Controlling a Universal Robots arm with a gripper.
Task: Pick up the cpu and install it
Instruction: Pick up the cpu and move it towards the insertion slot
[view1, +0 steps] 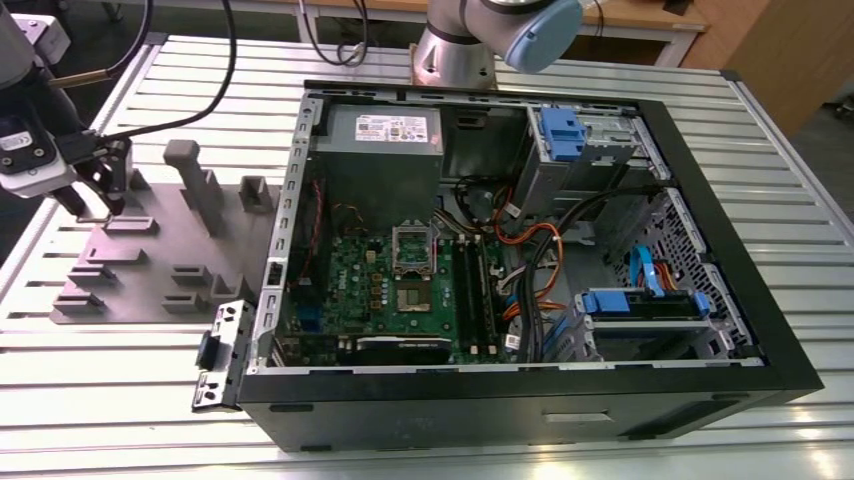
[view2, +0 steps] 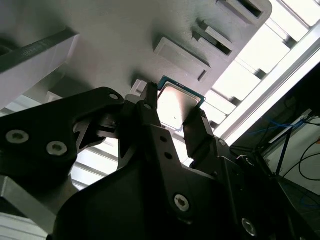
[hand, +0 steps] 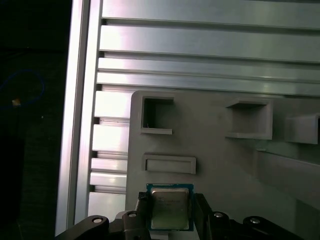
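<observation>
In the second wrist view the fingers (view2: 196, 127) cover the near edges of the cpu (view2: 176, 105), so I can't tell whether it touches the tray (view2: 125, 40). In the exterior view my arm (view1: 461, 55) runs off the top edge.

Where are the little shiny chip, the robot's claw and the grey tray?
cpu (hand: 171, 207): first wrist view, middle of its silver top, between the gripper's fingers.
gripper (view1: 98, 205): exterior view, midway between its fingertips.
grey tray (view1: 150, 285): exterior view, a bare flat part between its blocks.
</observation>
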